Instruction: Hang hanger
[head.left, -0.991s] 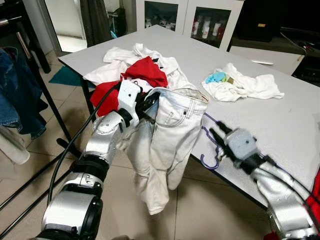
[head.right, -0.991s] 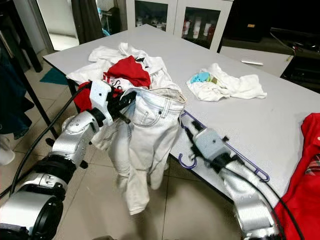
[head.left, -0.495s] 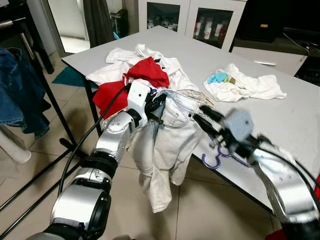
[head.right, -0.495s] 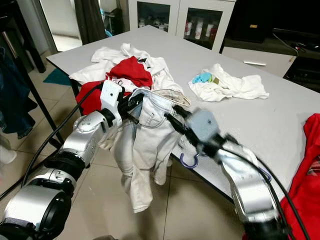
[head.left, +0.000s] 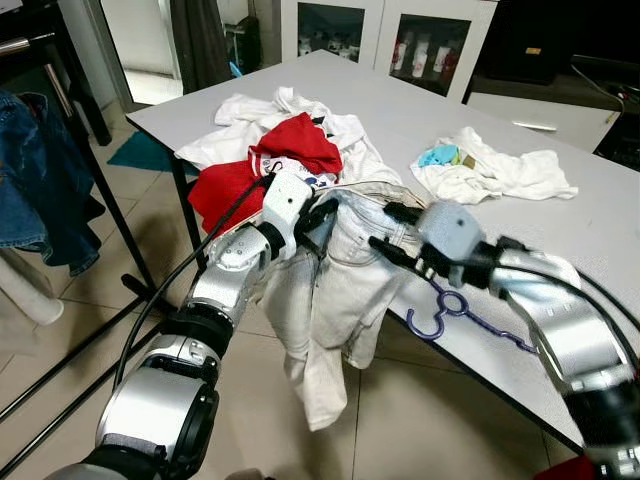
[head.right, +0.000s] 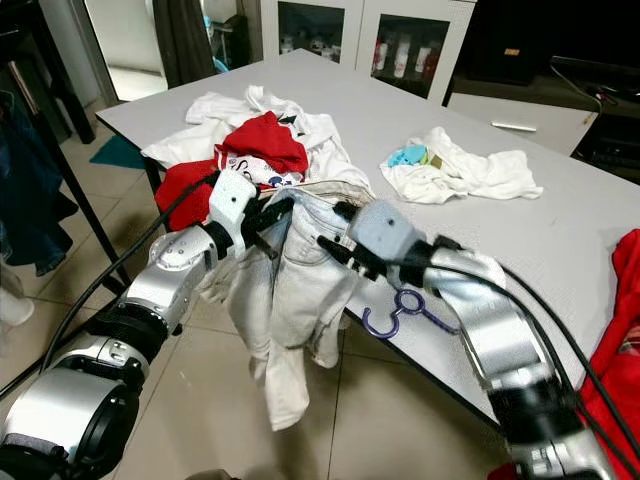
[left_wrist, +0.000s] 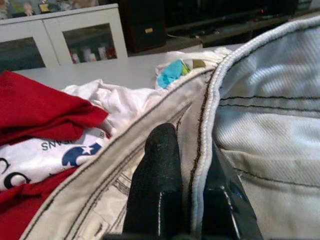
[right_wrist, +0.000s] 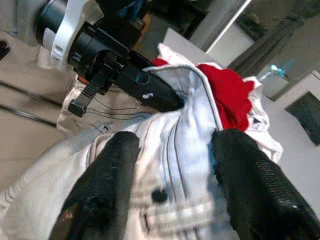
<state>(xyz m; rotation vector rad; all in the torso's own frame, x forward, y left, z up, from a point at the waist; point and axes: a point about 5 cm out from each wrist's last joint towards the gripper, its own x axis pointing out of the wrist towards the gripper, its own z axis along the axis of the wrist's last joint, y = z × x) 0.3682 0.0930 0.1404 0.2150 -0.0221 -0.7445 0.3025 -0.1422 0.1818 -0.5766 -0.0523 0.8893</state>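
Nearest the camera, off the table's near edge: white jeans (head.left: 335, 300) hanging legs-down over the tiled floor (head.left: 420, 420), waistband pinched in the closed fingers of the left gripper (head.left: 318, 215). In the left wrist view, one black finger (left_wrist: 155, 185) inside the band, the other outside, denim seam between.

Just to the right, at the same waistband: right gripper (head.left: 390, 232), fingers spread wide on either side of the cloth by the button, not yet clamped.

Below and behind that wrist, on the grey table (head.left: 560, 240) close to its edge: purple hanger (head.left: 450, 308), hook curling toward the robot, long axis running away to the right along the edge. Likely hinge of the coming move: hanger on the right arm's side, nearer that gripper than the left, and under it rather than ahead.

Farther back: red-and-white laundry pile (head.left: 285, 145), crumpled white cloth (head.left: 500, 172), glass-front cabinet (head.left: 385, 35); far left, dark clothes rack (head.left: 60, 100) with denim on it.
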